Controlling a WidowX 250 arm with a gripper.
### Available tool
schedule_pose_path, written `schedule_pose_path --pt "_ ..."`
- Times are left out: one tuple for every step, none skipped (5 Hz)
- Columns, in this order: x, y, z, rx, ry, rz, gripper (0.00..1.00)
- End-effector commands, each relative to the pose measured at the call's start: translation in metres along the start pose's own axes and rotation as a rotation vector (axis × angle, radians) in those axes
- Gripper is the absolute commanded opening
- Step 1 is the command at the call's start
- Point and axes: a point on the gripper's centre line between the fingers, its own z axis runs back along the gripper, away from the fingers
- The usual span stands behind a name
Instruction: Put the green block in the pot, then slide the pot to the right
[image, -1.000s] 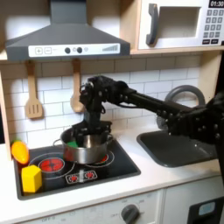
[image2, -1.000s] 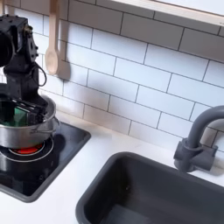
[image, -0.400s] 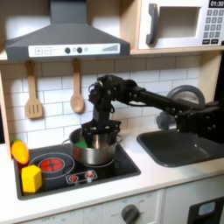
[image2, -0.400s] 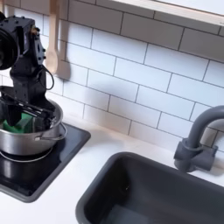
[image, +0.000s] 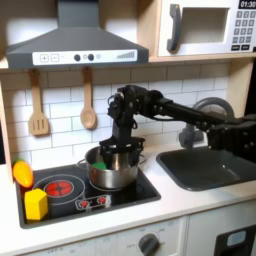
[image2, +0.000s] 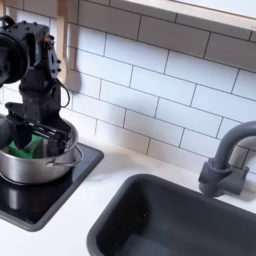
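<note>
The silver pot (image: 110, 178) stands on the black stove top (image: 140, 190), toward its right half in the first exterior view. The green block (image: 98, 163) lies inside the pot, against its left wall. My gripper (image: 122, 152) reaches down from the black arm into the pot and is wide open. In the second exterior view the pot (image2: 35, 168) sits at the left edge with the green block (image2: 19, 148) showing inside, and the gripper (image2: 48, 135) is open inside the pot.
A yellow block (image: 36, 203) and a yellow-orange toy piece (image: 22, 173) sit at the stove's left in the first exterior view. A dark sink (image: 205, 168) with a grey faucet (image2: 225, 160) lies right of the stove. Wooden spoons (image: 87, 105) hang on the tiled wall.
The gripper and the pot have moved together to the first exterior view's right across the stove, with the green block staying inside the pot.
</note>
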Motion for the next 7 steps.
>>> schedule_pose_path --pt "-0.002 -0.011 0.000 -0.005 0.003 -0.019 1.00" --pt "-0.002 -0.013 0.000 -0.005 0.002 -0.020 1.00" --pt "-0.002 -0.016 0.004 -0.001 -0.010 -0.027 1.00" --pt "-0.001 -0.016 0.014 -0.014 -0.035 -0.021 1.00" --pt "-0.002 -0.020 0.027 -0.042 -0.051 -0.040 1.00" --pt "-0.004 -0.026 0.032 -0.071 -0.057 -0.048 1.00" --pt "-0.009 -0.028 0.043 -0.032 -0.077 -0.073 1.00"
